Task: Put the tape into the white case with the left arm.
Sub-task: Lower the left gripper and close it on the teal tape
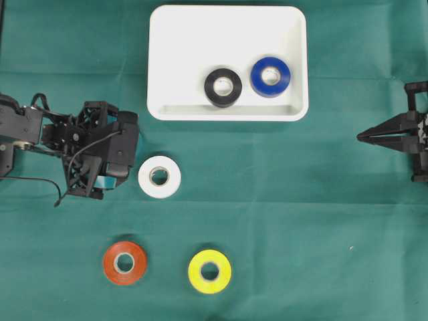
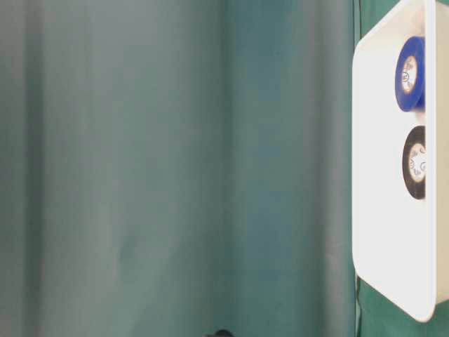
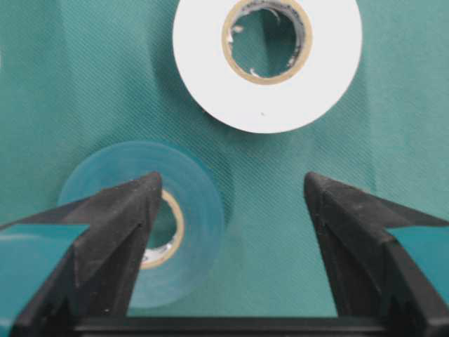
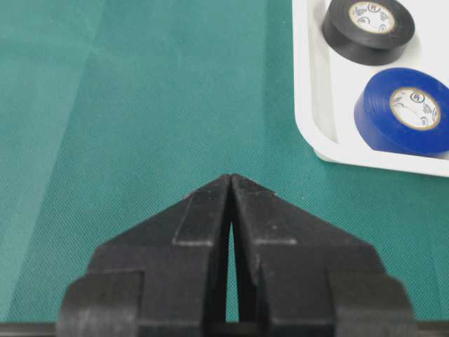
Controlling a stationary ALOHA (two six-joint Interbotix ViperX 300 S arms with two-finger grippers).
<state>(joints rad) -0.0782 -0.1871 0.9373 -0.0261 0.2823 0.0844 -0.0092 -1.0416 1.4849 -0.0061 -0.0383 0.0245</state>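
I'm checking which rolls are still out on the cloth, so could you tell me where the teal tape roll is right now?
In the left wrist view the teal tape roll lies on the green cloth under the open left gripper, just short of the white tape roll.

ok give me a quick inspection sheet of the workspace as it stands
surface: green cloth, wrinkled, no spills
job's things: white case holds black tape roll and blue tape roll; white tape roll, orange tape roll, yellow tape roll and a teal tape roll lie on the cloth
clutter: nothing seen
grippers: left gripper open, over the teal roll, holding nothing; right gripper shut, empty
cables: black cable trails by the left arm
surroundings: green backdrop
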